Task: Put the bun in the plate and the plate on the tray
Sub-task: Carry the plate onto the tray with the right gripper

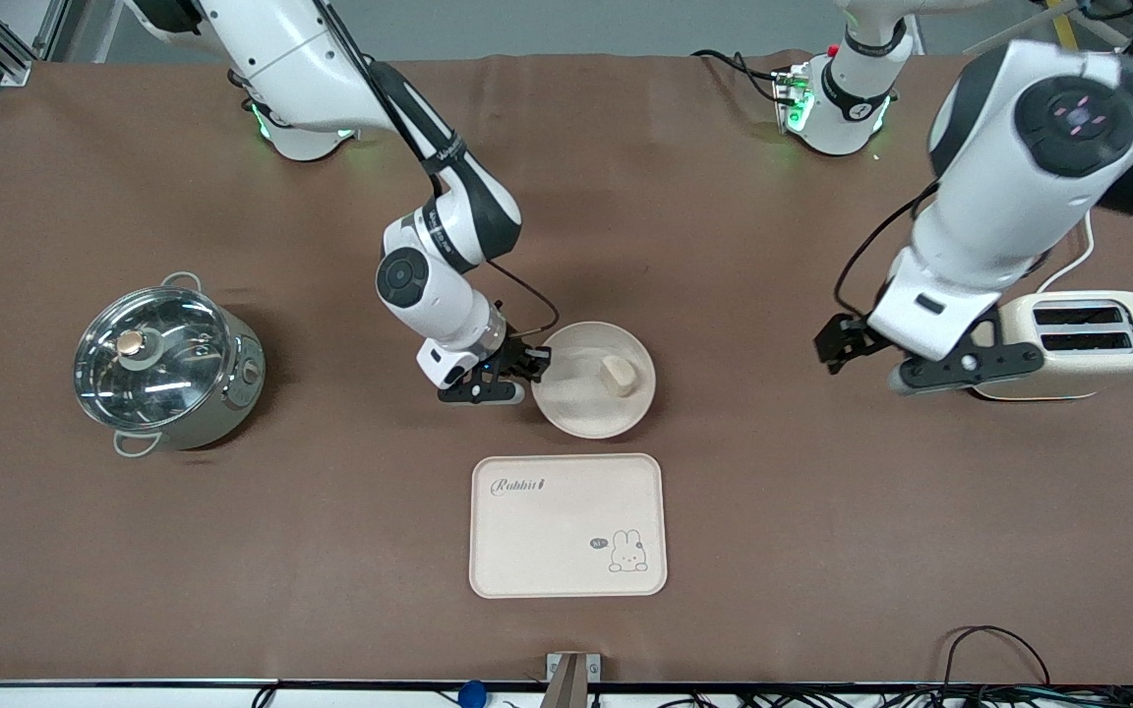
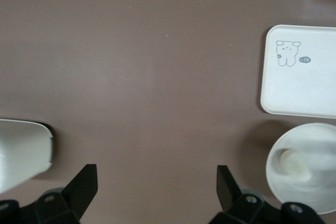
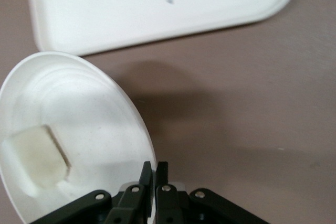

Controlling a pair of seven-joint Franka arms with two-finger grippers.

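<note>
Nearest the front camera lies the cream rounded-corner rectangular tray with Rabbit lettering, flat on the brown table, its whole surface bare. A narrow strip of table separates its upper edge from the round cream-white shallow plate, which sits just farther from the camera. The small cream-white bun rests inside the plate, toward the left arm's end of it. My right gripper is at the plate's rim on the side toward the right arm's end of the table, its fingers pressed together on that rim, one inside and one outside. My left gripper hangs spread wide over bare table just beside the cream two-slot toaster, holding nothing, moving. Toward the right arm's end, well apart from the plate, stands a steel pot with a glass lid.
</note>
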